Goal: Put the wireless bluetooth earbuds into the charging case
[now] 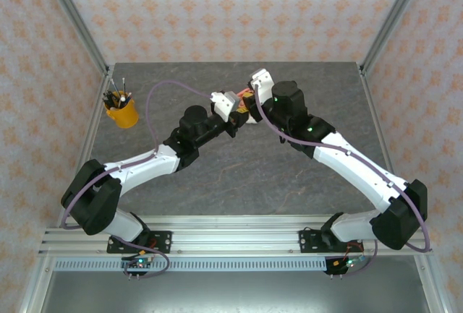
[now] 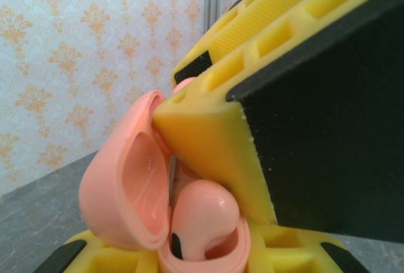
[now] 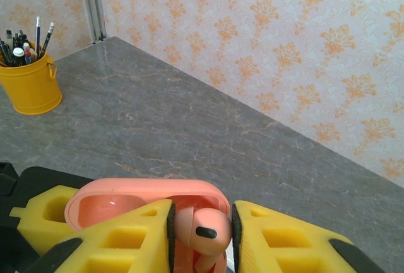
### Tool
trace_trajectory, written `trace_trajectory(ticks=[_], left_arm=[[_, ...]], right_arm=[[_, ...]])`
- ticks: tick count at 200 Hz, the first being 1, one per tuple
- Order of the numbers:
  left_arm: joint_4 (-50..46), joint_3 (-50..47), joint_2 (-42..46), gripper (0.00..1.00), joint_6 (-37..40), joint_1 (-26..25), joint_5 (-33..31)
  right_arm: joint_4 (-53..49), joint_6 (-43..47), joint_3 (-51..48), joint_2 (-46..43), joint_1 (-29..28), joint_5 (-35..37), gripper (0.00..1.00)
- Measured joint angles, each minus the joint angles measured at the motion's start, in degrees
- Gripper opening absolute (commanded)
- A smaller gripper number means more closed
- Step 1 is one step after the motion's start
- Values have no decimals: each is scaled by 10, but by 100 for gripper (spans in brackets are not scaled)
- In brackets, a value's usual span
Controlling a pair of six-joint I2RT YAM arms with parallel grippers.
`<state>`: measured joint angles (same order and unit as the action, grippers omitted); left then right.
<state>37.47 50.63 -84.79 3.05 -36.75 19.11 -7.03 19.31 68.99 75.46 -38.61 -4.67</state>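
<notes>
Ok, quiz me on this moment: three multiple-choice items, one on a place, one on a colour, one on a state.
1. Where on the table does the yellow pen bucket stand?
A. back left
B. front right
C. middle front

2. What colour is the charging case?
A. white
B. coral-pink
C. black

3. How is the case's lid?
A. shut
B. lying apart on the table
C. swung open

Key: 1 A, the top view puts it near the far left edge. 2 B, both wrist views show a pink shell. 3 C, its hollow inside is bared beside the earbud.
</notes>
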Motion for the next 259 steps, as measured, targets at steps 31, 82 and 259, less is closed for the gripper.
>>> trace_trajectory(ticks=[31, 82, 259], left_arm=[[1, 1, 0, 0, -1, 0, 0], [5, 8, -9, 0, -2, 0, 0], [9, 7, -9, 0, -1, 0, 0]], right_arm=[[0, -1, 0, -5, 0, 0, 30], [0, -5, 0, -16, -3, 0, 34], [-76, -133, 111, -32, 78, 16, 46]])
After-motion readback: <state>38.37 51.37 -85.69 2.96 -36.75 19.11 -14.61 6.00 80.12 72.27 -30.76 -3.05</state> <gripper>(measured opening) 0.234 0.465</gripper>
